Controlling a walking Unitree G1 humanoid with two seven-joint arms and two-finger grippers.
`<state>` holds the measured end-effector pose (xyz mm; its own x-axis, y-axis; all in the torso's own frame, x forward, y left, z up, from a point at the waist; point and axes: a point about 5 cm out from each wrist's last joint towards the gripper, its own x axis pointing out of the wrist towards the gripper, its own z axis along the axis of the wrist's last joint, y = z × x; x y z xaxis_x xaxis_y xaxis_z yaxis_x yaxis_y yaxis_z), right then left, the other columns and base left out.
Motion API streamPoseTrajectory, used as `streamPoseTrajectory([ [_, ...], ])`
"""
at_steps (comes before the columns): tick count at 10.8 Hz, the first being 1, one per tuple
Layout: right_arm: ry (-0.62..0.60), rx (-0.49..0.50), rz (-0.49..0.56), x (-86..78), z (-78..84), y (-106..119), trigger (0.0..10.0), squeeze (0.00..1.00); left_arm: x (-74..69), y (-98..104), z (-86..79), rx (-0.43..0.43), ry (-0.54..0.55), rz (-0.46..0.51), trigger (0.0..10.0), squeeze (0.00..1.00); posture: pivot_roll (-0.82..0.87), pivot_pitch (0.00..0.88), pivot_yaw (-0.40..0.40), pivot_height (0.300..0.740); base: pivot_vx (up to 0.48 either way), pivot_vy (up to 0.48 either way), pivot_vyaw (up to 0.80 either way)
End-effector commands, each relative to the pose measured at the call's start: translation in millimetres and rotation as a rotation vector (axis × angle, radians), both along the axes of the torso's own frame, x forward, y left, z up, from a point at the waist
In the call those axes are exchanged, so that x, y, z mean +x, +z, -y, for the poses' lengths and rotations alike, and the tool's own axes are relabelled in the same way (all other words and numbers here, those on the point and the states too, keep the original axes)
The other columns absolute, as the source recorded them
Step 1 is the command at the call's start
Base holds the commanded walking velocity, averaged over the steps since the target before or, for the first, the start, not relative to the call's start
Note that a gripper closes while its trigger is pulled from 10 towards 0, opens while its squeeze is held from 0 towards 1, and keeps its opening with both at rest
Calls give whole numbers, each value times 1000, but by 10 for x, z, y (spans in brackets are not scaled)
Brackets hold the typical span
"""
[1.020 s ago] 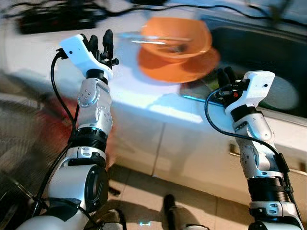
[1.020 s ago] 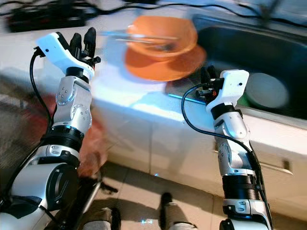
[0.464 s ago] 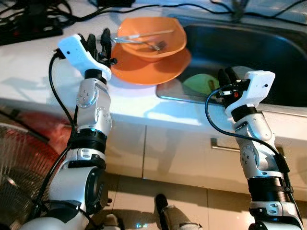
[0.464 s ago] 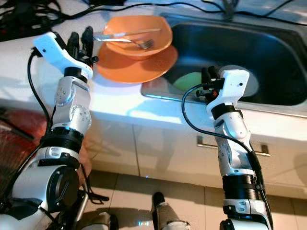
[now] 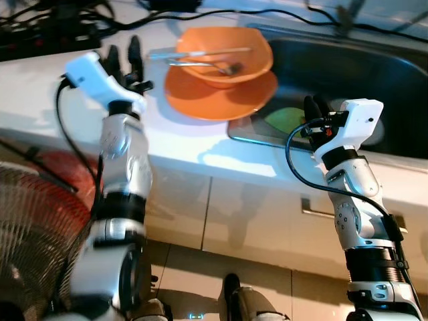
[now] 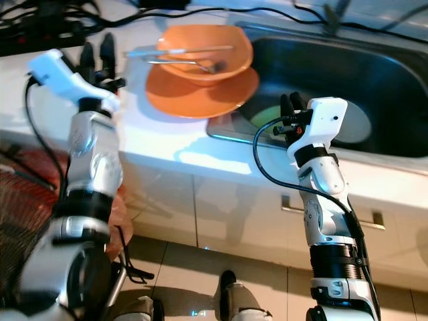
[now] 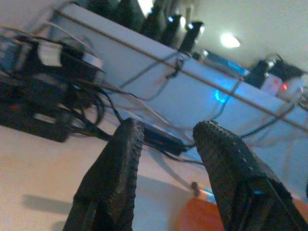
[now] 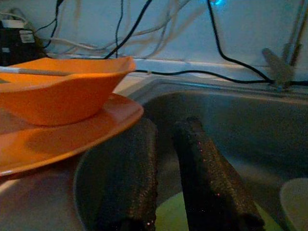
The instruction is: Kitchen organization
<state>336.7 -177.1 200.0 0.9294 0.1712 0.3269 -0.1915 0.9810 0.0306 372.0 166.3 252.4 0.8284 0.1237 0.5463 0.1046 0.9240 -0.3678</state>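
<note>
Evidently, an orange bowl [image 5: 224, 57] is seen resting on an orange plate [image 5: 221, 93] on the white counter [image 5: 47, 87], at the near left corner of the steel sink [image 5: 374, 80], with the plate's rim hanging a little over the sink edge. Two pieces of cutlery [image 5: 200, 57] are laid across and inside the bowl. Inside the sink, a green dish [image 5: 284, 120] is visible near the left wall. A tangle of black cables [image 5: 53, 20] is spread along the back edge of the counter.

The left gripper [image 5: 125, 57] is held above the counter just beside the plate's left rim, its fingers [image 7: 120, 168] parted and nothing gripped between them. The right gripper [image 5: 314, 107] is raised at the front edge of the sink, above the green dish, its fingers [image 8: 130, 178] parted by a narrow gap and also empty.

The stack is judged not yet grasped. A sound approach would be for the plate to be taken by its left rim with the left gripper, kept level so that the bowl and loose cutlery are not tipped, while the cables behind are avoided
</note>
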Motion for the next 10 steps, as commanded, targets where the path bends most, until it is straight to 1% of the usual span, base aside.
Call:
streamPoseTrajectory([
  [1, -3, 7, 5, -9, 26, 1, 10000, 0, -65, 11, 104, 0, -40, 9, 10000, 0, 1, 182, -25, 740, 0, 0, 0],
  [2, -4, 8, 4, -9, 26, -2, 10000, 0, -112, -32, 192, 18, -88, -4, 10000, 0, 1, 182, -25, 740, 0, 0, 0],
  [3, -3, 9, 3, -8, 20, -5, 10000, 0, -180, -145, 321, 61, -163, -38, 10000, 0, 4, 182, -23, 740, 0, 0, 0],
  [4, -1, 10, 3, -5, 13, -7, 10000, 0, -215, -244, 386, 58, -224, -78, 10000, 0, 6, 183, -23, 740, 0, 0, 0],
  [5, -1, 10, 2, -1, 15, -7, 10000, 0, -216, -249, 410, 57, -236, -90, 10000, 0, 8, 182, -23, 740, 0, 0, 0],
  [8, -2, 10, 5, -2, 7, -3, 10000, 0, -206, -186, 562, 58, -295, -102, 10000, 0, 2, 178, -21, 740, 0, 0, 0],
  [9, -5, 10, 3, -10, 17, -15, 10000, 0, -183, -121, 624, 56, -313, -93, 10000, 0, 1, 179, -16, 740, 0, 0, 0],
  [10, -6, 11, 3, -12, 14, -16, 10000, 0, -175, -96, 650, 62, -319, -92, 10000, 0, -2, 181, -12, 740, 0, 0, 0],
])
